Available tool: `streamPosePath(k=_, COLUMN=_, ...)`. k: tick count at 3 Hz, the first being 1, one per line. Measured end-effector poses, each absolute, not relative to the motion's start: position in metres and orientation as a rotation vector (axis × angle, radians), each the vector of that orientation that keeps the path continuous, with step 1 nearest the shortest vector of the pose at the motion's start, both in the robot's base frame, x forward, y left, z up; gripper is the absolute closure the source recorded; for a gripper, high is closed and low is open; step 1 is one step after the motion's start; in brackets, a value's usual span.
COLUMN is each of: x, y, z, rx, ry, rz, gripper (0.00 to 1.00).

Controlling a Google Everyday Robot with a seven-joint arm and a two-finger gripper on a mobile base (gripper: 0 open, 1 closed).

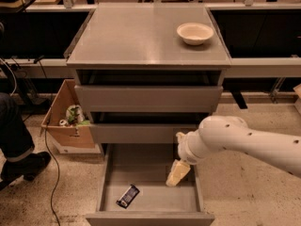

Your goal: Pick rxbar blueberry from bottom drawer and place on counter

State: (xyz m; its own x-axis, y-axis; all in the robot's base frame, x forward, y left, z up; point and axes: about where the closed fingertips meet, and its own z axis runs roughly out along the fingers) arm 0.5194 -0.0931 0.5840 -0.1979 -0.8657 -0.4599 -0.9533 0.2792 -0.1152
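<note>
– Rxbar (128,196) first: where do you have it?

– I see it flat on the floor of the bottom drawer (141,171), which stands pulled out. From the drawer's middle, the rxbar sits at about 8 o'clock, near the front wall and left of centre. It lies at a slant, its long axis running from 7 to 1 o'clock. Nothing touches it.

– And the gripper?

– My gripper (178,173) hangs over the right side of the drawer, close to the right wall and pointing down. From the rxbar it is at 2 o'clock, well apart from it. It is wide open. It carries nothing that I can see.

– The arm?

– My arm (244,142) comes in from 3 o'clock, with its white wrist in front of the drawer's right rear corner.

– Counter?

– I see the counter (136,36) with one white bowl (194,33) on it, at 3 o'clock from its middle and near the right edge. A cardboard box (66,124) stands on the ground at 9 o'clock from the cabinet.
</note>
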Motion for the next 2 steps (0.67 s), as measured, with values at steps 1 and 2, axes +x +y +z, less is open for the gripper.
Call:
streamPosePath(k=1, x=0.533, y=-0.069, z=0.523, rx=-1.596, ry=2.083, rz=0.361, gripper=0.0)
streamPosePath(k=2, x=0.542, y=-0.044, z=0.454, rx=-1.558, ry=2.085, rz=0.468, gripper=0.0)
